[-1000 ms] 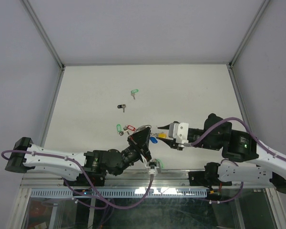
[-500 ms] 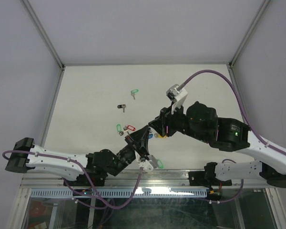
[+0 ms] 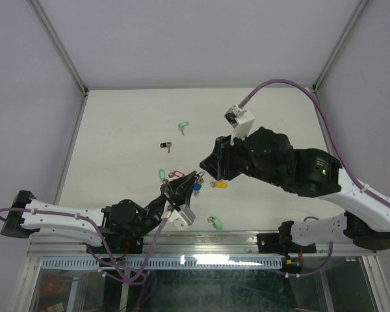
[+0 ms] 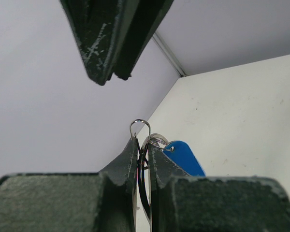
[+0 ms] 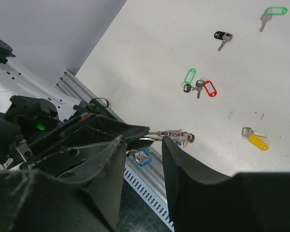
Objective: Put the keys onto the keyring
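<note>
My left gripper (image 3: pixel 184 184) is shut on the thin silver keyring (image 4: pixel 143 145), held edge-on between its jaws and above the table. A blue-tagged key (image 4: pixel 183 157) hangs from the ring, also seen from above (image 3: pixel 196 188). In the right wrist view the ring and its small keys (image 5: pixel 173 136) stick out of the left fingers (image 5: pixel 121 133). My right gripper (image 5: pixel 142 141) is open and empty, close above the ring (image 3: pixel 209 162). Loose keys lie on the table: yellow (image 3: pixel 219 184), green (image 3: pixel 184 125), black (image 3: pixel 166 145), and a green and red pair (image 3: pixel 169 174).
Another green-tagged key (image 3: pixel 214 223) lies near the front edge of the table. The metal front rail (image 5: pixel 150 186) runs in front of and far below the held ring. The white enclosure walls (image 3: pixel 65 149) close in the table on the left, back and right.
My right arm has risen a little and turned its gripper, still close beside the left gripper. My left gripper has turned and drawn the keyring up and slightly left.
</note>
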Tool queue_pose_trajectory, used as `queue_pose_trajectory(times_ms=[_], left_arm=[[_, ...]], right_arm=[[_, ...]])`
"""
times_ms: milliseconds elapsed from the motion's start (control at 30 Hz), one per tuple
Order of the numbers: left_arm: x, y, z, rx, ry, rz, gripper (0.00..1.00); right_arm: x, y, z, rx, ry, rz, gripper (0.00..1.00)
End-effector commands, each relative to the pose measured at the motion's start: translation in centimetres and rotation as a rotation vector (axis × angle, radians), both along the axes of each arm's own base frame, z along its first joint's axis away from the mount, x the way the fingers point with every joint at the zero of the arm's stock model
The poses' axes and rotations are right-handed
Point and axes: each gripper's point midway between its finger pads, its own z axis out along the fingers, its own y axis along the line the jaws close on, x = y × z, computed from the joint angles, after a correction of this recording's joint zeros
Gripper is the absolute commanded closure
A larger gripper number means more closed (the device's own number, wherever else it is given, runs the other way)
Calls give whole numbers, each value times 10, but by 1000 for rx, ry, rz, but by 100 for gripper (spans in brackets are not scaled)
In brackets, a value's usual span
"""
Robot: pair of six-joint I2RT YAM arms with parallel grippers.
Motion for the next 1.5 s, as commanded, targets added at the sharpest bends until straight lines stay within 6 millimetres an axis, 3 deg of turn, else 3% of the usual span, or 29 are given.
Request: queue_pose_trajectory(times_ms=[0, 400, 767, 1000, 1467], left_arm=[[0, 2, 15, -56, 23, -21, 100], [1, 7, 19, -52, 22, -11, 100], [4, 12, 19, -44, 18, 9, 100], [4, 8, 16, -22, 15, 6, 100], [3, 9, 23, -38, 17, 4, 100]], right_arm=[[-12, 13, 14, 30, 17, 80, 63], [-21, 29, -11, -51, 56, 159, 74], [-23, 31, -33, -141, 81, 182, 72], [-16, 38, -26, -106, 44, 170, 74], [-22, 41, -34, -121, 45, 222, 100]])
